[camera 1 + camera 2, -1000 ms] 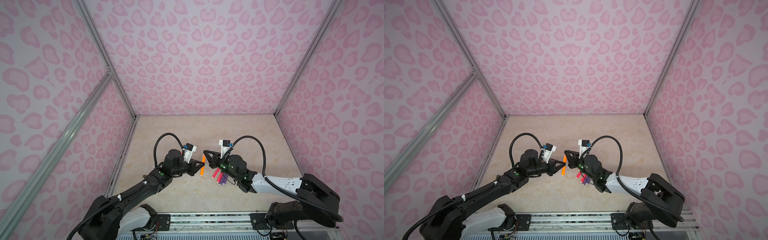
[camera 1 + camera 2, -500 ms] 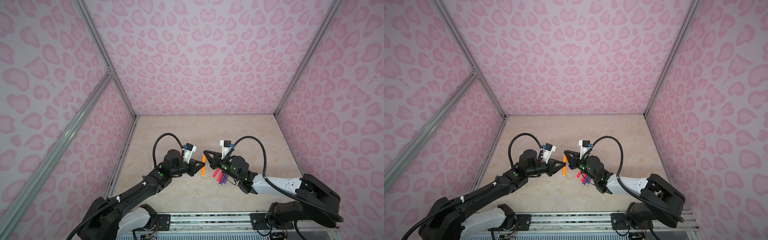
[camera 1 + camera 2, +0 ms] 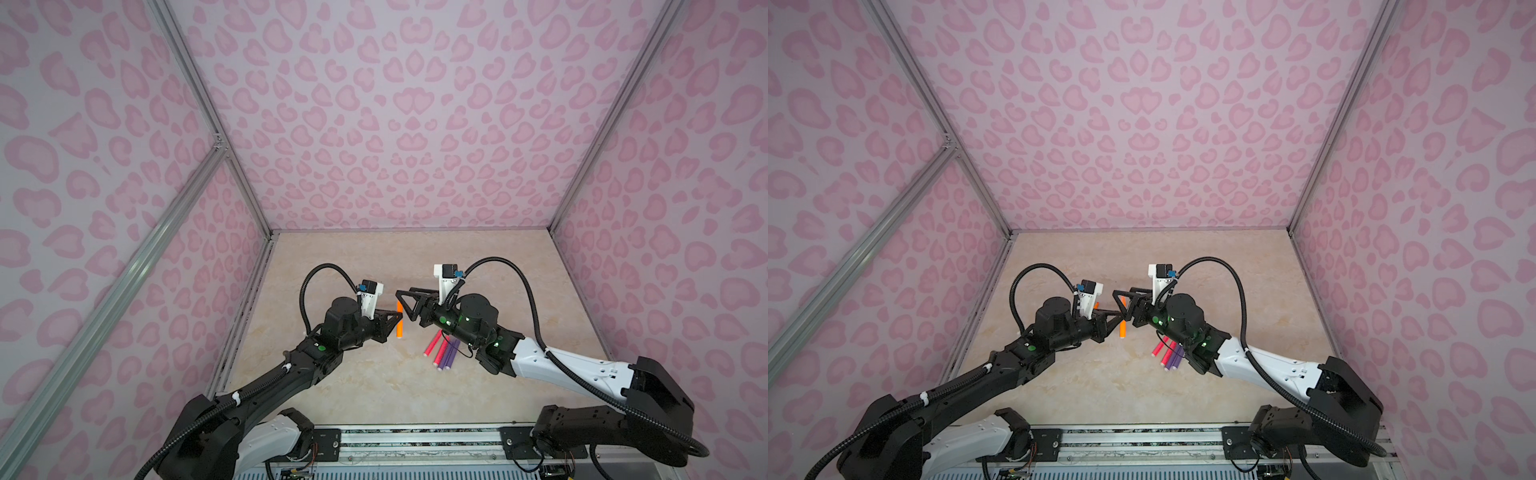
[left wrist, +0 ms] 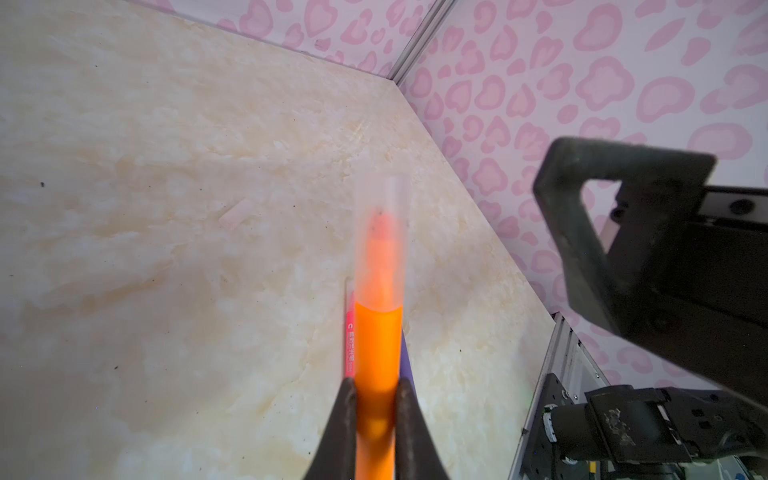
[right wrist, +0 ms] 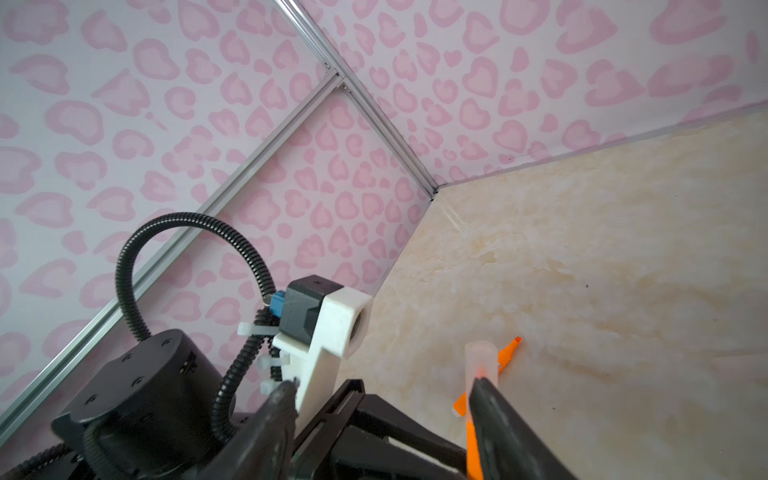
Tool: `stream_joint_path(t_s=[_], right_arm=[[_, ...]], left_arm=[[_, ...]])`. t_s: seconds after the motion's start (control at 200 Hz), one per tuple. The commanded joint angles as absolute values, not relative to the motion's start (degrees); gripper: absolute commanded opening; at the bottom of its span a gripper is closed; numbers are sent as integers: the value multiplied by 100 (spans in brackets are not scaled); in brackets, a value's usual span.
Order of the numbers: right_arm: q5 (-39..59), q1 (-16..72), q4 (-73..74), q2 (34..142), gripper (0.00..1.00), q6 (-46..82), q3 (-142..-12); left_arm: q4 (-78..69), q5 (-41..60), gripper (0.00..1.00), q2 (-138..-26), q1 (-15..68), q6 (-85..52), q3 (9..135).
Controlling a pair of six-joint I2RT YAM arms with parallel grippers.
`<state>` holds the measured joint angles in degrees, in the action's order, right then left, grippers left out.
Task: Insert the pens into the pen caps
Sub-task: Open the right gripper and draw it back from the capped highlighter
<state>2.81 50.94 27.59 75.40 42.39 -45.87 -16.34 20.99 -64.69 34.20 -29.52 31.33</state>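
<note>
Now the right gripper (image 5: 382,384) has parted its jaws, leaving the pen cap (image 4: 382,232) seated on the orange pen (image 4: 378,345) clenched by the left gripper (image 4: 376,388); this capping looks done.

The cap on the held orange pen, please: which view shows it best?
The left wrist view: the cap sits large and central over the orange pen's tip. The right wrist view shows it smaller and blurred. In both top views it is indiscernible.
</note>
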Motion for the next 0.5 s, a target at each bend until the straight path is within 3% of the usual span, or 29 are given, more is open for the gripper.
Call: stream_joint_path(t_s=[0.0, 0.215, 0.495], right_arm=[[-438, 5030, 1281, 7696, 66, 4253, -4968], [-172, 5026, 533, 8272, 48, 4210, -5746], [-97, 5030, 229, 8820, 44, 4175, -6412]], left_arm=[[-1836, 2052, 3, -6465, 3419, -2927, 3199], [-1794, 2026, 3, -6477, 3426, -2896, 3228], [-1757, 2031, 3, -6492, 3428, -2883, 3246]])
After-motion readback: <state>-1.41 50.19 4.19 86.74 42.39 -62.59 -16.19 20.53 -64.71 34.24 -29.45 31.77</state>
